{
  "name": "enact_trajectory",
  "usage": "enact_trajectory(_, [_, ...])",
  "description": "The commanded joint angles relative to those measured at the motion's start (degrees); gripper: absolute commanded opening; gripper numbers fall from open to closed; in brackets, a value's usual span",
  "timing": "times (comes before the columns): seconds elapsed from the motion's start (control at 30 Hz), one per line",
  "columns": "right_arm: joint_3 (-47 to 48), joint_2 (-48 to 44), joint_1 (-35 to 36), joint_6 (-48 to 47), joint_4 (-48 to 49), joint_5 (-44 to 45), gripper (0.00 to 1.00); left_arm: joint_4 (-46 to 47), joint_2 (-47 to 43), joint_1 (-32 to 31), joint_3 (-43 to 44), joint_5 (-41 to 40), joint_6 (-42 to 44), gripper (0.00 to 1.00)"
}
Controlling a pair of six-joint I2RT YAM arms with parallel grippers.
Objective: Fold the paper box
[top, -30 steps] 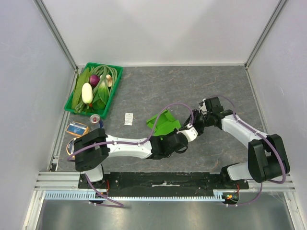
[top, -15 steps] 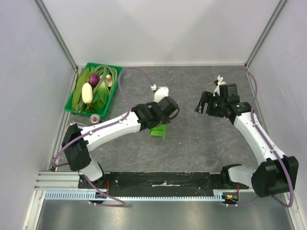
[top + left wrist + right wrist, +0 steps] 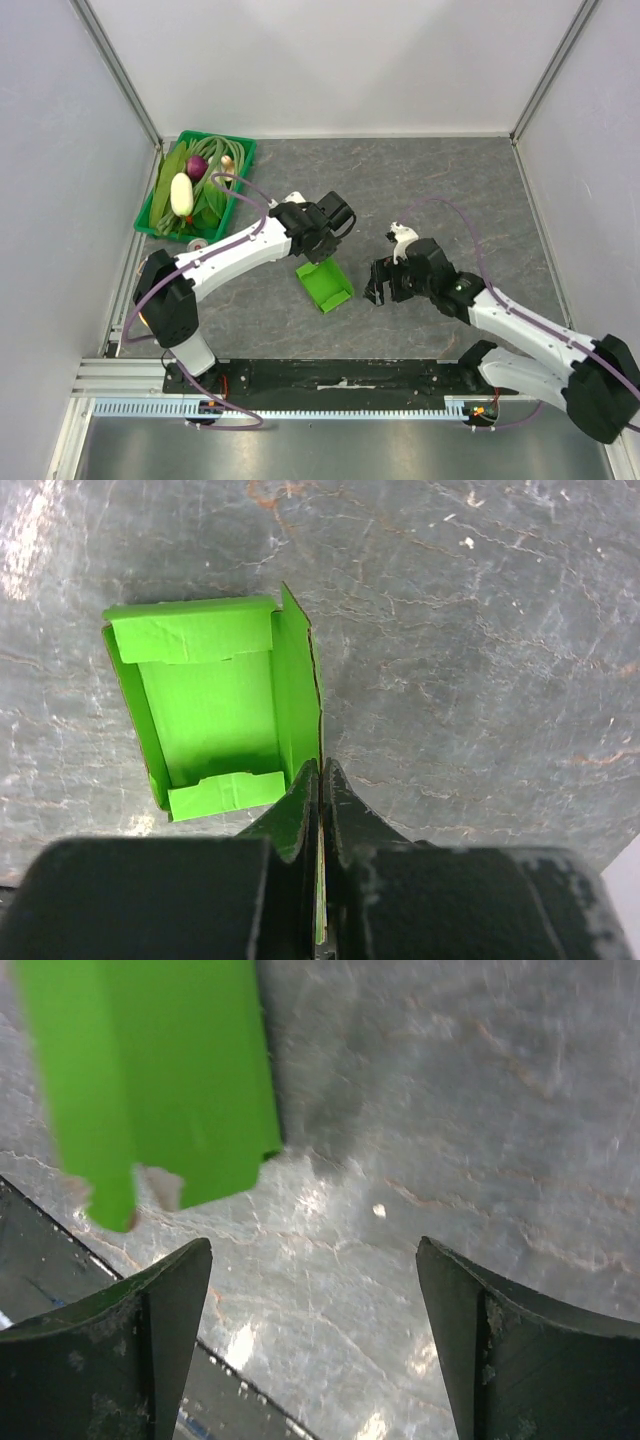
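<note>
Paper box half formed, pinched by the left arm

The paper box is held open side up above the grey table, with the vegetable crate well apart to its far left. In the left wrist view the box shows a flat floor, raised side walls and a short flap folded inward at each end. The left gripper is clenched on the top edge of the box's right-hand wall, jaws pressed together with the thin card between them; from above, that gripper stands at the far edge of the box. The right gripper hovers just to the right of the box, not touching it, and its wrist view shows the gripper released, jaws spread wide, with a blurred part of the box ahead and to the left
</note>
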Motion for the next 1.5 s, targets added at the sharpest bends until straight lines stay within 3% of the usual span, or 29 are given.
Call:
enact_trajectory(0.0, [-6.67,-8.43,6.00,-5.00,23.90,9.36,0.91,-2.88,0.84,1.41,2.04,3.02,-10.63,0.02])
enact_trajectory(0.17, [-10.64,-9.24,11.02,-8.61,34.99,11.47,0.88,-4.11,0.23,2.11,1.08,3.55,-12.92,0.02])
enact_trajectory(0.47, [-10.47,-6.17,15.25,-11.59,36.14,17.27,0.79,-4.20,-0.74,3.79,0.73,5.48,-13.80,0.02])
enact_trajectory(0.67, [-5.73,1.72,15.34,-15.03,38.34,18.41,0.50,-1.65,-3.02,3.87,-1.82,6.09,-14.77,0.08])
enact_trajectory(0.77, [-3.43,4.20,15.34,-16.00,37.11,19.03,0.34,0.10,-5.39,3.79,-3.23,5.39,-13.02,0.27])
enact_trajectory(0.8, [-3.34,4.38,15.25,-16.43,37.02,19.38,0.31,1.33,-6.18,3.79,-4.28,5.04,-12.49,0.41])
enact_trajectory(0.83, [-3.43,4.47,15.25,-17.22,37.28,19.56,0.29,2.38,-6.97,3.87,-4.98,4.95,-11.96,0.48])
enact_trajectory(0.87, [-3.34,4.73,15.34,-17.75,37.28,20.08,0.26,3.70,-8.81,3.87,-5.68,4.95,-10.04,0.56])
enact_trajectory(0.9, [-3.17,4.91,15.16,-18.28,36.50,20.43,0.15,6.58,-9.78,3.79,-7.08,5.13,-8.37,0.67])
enact_trajectory(0.97, [-2.47,4.91,15.08,-20.30,35.79,21.05,0.10,8.36,-12.58,3.79,-7.80,5.56,-1.79,0.73])
enact_trajectory(1.0, [-2.38,5.00,15.07,-21.00,35.62,21.23,0.03,9.07,-13.65,3.79,-7.98,5.48,0.94,0.74])
enact_trajectory(1.1, [-0.89,5.17,14.37,-24.69,33.69,21.40,0.00,10.21,-20.05,3.70,-10.16,4.52,13.93,0.75])
enact_trajectory(1.13, [-0.62,5.35,13.33,-25.66,33.42,20.80,0.00,14.04,-22.51,3.61,-11.83,4.60,22.93,0.75])
enact_trajectory(1.23, [-0.18,5.96,9.91,-30.32,33.24,13.52,0.00,24.14,-34.02,3.78,-22.27,6.61,36.59,0.74])
enact_trajectory(1.33, [0.61,7.36,6.04,-33.57,33.51,5.55,0.00,26.91,-41.24,4.92,-31.16,10.57,42.95,0.69])
enact_trajectory(1.47, [2.80,9.48,0.84,-36.65,31.05,-7.40,0.00,30.24,-38.54,9.66,-38.12,19.26,45.70,0.73])
